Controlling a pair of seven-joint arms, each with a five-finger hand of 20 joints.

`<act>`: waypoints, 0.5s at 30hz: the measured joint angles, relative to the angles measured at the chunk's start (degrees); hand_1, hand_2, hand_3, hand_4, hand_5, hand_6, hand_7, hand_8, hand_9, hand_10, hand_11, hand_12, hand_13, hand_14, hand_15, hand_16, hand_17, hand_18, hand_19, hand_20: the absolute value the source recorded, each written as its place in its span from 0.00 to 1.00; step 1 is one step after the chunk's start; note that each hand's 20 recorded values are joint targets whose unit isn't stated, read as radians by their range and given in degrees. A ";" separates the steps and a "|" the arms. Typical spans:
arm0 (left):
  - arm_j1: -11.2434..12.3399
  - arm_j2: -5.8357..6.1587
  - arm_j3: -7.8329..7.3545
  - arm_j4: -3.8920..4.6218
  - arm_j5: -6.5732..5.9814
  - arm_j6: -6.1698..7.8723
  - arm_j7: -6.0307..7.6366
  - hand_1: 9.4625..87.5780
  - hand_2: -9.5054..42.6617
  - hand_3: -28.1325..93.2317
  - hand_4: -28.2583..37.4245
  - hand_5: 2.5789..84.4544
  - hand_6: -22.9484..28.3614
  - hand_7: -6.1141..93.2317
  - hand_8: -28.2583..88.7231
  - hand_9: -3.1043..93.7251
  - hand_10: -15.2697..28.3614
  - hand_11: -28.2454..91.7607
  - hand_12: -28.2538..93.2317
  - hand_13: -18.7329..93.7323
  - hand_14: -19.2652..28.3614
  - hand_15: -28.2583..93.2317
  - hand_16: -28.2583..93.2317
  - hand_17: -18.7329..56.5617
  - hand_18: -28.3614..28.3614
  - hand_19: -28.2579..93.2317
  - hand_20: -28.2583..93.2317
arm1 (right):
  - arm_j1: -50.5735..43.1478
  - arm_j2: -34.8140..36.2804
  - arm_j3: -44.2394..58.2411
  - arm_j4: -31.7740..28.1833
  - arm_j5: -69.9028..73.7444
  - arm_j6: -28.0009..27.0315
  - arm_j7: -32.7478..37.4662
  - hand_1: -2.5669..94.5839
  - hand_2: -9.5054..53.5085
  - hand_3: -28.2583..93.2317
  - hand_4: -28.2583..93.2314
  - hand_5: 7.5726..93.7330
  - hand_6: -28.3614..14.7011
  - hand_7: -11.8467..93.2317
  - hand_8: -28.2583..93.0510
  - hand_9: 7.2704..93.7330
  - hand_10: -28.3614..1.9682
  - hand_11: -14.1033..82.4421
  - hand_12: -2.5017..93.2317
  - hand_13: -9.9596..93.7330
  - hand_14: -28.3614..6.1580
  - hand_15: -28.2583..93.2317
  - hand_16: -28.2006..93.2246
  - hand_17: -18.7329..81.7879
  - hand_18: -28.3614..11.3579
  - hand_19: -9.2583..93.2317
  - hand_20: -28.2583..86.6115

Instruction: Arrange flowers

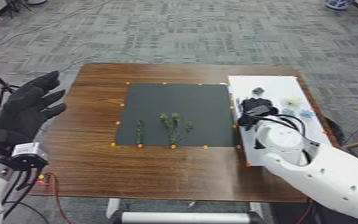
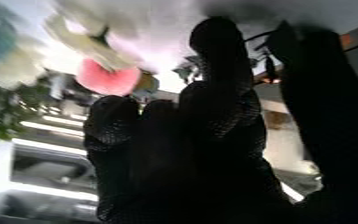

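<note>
On the dark grey mat [image 1: 158,112] lie green leafy sprigs [image 1: 174,127] and a narrow green stem [image 1: 140,132]. My right hand [image 1: 257,111] is over the left side of the white board [image 1: 269,82], beside a pale yellow flower [image 1: 291,102], a blue flower [image 1: 307,114] and a small dark bluish one [image 1: 258,91]. In the right wrist view my right hand [image 2: 220,105] has its thumb apart from the nearest finger, with small dark leaves [image 2: 189,69] beyond. A pink flower [image 2: 109,77] and a cream flower [image 2: 87,40] show past its fingertips. My left hand [image 1: 31,107] is open.
The brown wooden table [image 1: 149,175] has small orange markers around the mat. My left hand is outside the table's left edge, near a black stand [image 1: 2,85]. The white board runs along the table's right side.
</note>
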 measured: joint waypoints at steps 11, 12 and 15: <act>0.26 -0.12 -0.11 -0.09 0.00 0.03 0.04 0.21 0.08 0.81 0.05 0.23 0.47 0.27 0.16 0.18 0.55 0.33 0.42 0.21 0.65 0.53 0.22 0.06 0.85 0.55 0.32 | -3.49 -1.81 1.62 0.23 -0.05 7.59 -3.11 0.44 0.00 0.95 0.05 0.79 0.67 0.62 0.40 0.92 0.70 0.81 0.54 0.90 0.65 0.95 0.55 0.61 0.17 1.00 0.64; 0.30 -0.15 -0.13 -0.11 0.00 0.04 0.04 0.21 0.08 0.81 0.05 0.23 0.48 0.27 0.16 0.18 0.54 0.33 0.42 0.21 0.65 0.53 0.22 0.06 0.85 0.55 0.32 | -4.23 -1.68 2.09 0.23 0.25 9.03 -4.23 0.44 0.00 0.95 0.06 0.79 0.66 0.63 0.40 0.92 0.70 0.81 0.54 0.90 0.65 0.95 0.55 0.62 0.17 1.00 0.65; 0.36 -0.27 -0.15 -0.17 0.01 0.07 0.04 0.21 0.08 0.81 0.05 0.23 0.48 0.27 0.16 0.18 0.54 0.33 0.42 0.21 0.65 0.53 0.22 0.06 0.85 0.55 0.32 | -7.02 -1.25 4.29 -0.35 2.52 12.62 -8.00 0.44 0.00 0.94 0.06 0.79 0.66 0.63 0.41 0.92 0.72 0.81 0.54 0.90 0.66 0.96 0.55 0.62 0.17 1.00 0.65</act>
